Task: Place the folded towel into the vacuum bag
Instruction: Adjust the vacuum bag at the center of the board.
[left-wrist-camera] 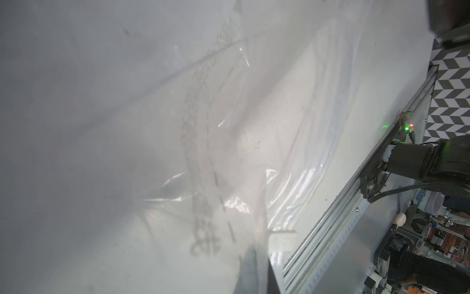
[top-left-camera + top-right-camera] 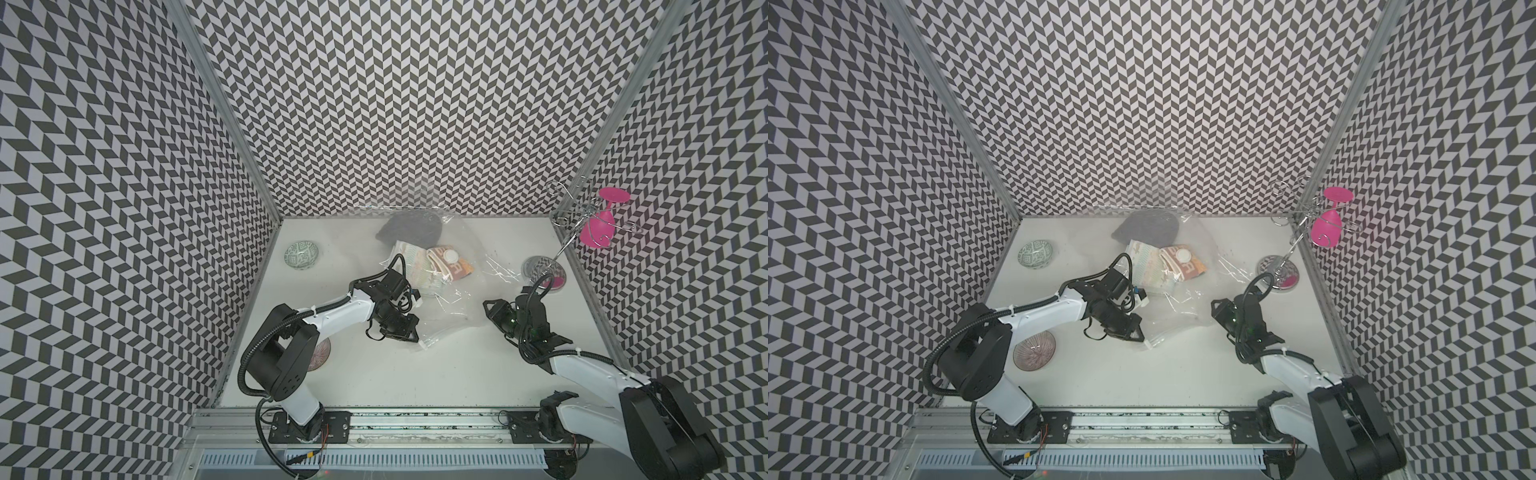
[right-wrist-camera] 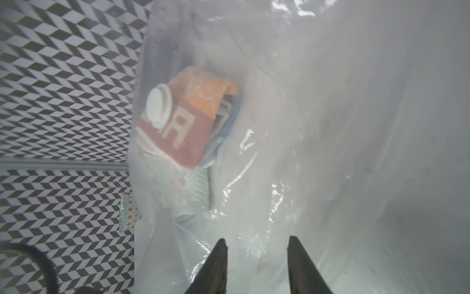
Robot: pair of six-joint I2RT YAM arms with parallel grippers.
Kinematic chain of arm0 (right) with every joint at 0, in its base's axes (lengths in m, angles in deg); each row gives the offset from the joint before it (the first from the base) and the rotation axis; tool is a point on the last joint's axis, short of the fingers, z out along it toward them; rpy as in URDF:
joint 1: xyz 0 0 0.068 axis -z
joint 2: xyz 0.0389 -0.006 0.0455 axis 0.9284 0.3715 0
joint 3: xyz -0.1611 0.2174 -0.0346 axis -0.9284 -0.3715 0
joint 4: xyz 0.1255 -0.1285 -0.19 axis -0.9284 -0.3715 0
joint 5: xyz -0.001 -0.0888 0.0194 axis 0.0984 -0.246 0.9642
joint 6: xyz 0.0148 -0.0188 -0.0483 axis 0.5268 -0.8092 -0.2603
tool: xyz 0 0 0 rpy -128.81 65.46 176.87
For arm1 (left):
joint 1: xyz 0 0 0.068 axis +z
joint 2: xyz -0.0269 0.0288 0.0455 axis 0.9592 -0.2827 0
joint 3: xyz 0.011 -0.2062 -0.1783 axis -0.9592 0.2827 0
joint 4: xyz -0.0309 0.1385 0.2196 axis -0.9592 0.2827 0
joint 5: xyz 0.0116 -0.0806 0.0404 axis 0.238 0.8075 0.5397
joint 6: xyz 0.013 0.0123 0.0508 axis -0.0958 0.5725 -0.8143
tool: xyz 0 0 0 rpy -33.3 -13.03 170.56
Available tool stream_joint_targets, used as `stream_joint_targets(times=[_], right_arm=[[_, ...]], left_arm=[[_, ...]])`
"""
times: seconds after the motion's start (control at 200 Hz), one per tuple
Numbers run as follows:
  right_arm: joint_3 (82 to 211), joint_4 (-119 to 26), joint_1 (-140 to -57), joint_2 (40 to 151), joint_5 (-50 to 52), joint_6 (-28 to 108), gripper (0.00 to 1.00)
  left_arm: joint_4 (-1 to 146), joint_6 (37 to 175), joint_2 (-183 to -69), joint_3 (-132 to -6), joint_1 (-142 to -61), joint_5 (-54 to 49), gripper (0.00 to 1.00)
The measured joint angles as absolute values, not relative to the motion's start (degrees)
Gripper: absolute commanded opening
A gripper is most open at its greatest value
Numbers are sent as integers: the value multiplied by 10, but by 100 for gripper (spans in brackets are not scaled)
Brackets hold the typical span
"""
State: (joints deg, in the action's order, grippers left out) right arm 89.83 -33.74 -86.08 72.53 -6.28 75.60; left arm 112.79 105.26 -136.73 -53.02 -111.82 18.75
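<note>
We see one orange folded towel [image 2: 457, 267] inside the one vacuum bag [image 2: 453, 303], ahead of our parted, empty right gripper [image 3: 256, 241], while our left gripper [image 2: 413, 332] pinches the bag's edge

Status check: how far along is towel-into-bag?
Looks done: the folded towel lies inside the vacuum bag, seen through the film. In hand: the left end effector is shut on the bag's edge; the right end effector is open and empty. Left: let go, probably, and back off.

I worked in a robotics lab cell; chevron-patterned walls [image 2: 415, 104] boxed a white table [image 2: 415, 374]; aluminium rail [image 2: 415, 419] fronted it.
</note>
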Motion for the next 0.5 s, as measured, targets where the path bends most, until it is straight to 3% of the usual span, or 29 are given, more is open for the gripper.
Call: stream_joint_targets(times=[0.205,0.501], right_arm=[[964,-332,-924,742,-15,687,34],[1011,-275,-963,941,30,677,35]], left_arm=[[1127,1067,-1374,-493,-1118,172,0],[1125,1075,-1380,-473,-1119,149,0]])
